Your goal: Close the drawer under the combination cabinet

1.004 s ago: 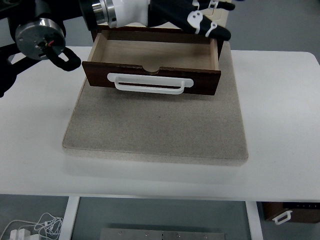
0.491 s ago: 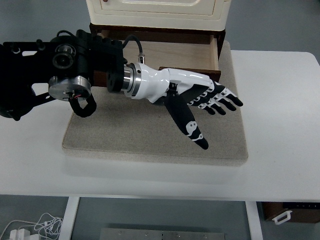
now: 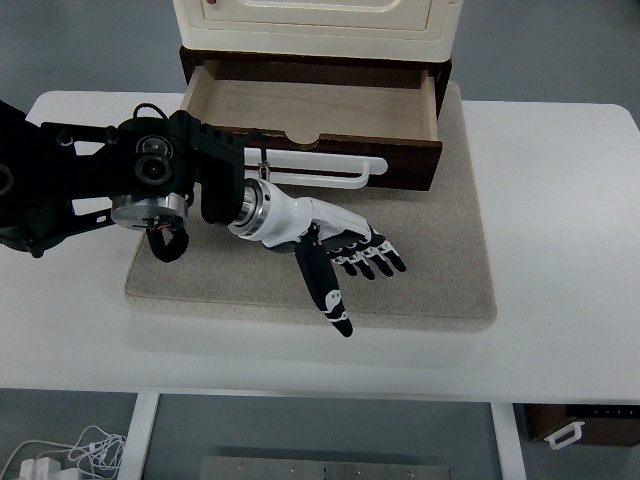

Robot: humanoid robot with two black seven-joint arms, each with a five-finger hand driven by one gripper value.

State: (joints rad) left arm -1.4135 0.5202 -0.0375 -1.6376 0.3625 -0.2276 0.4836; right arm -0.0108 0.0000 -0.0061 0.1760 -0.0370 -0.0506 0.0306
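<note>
The dark wooden drawer [image 3: 312, 112] stands pulled out from under the cream cabinet [image 3: 315, 22] at the table's back. It looks empty inside, and its white handle [image 3: 325, 170] faces me. My left hand [image 3: 345, 262] hangs over the mat in front of the drawer, below the handle and apart from it. Its fingers are spread flat, pointing right, and hold nothing. The black left arm [image 3: 95, 180] reaches in from the left edge. My right arm does not show.
A beige stone-like mat [image 3: 420, 260] lies under the cabinet and drawer on the white table [image 3: 560, 250]. White cables [image 3: 70, 455] lie on the floor at the lower left. A brown box [image 3: 590, 425] shows at the lower right.
My left hand came down from the cabinet top, then pulled back left and toward me. The drawer front and its handle show again. The drawer has not moved.
</note>
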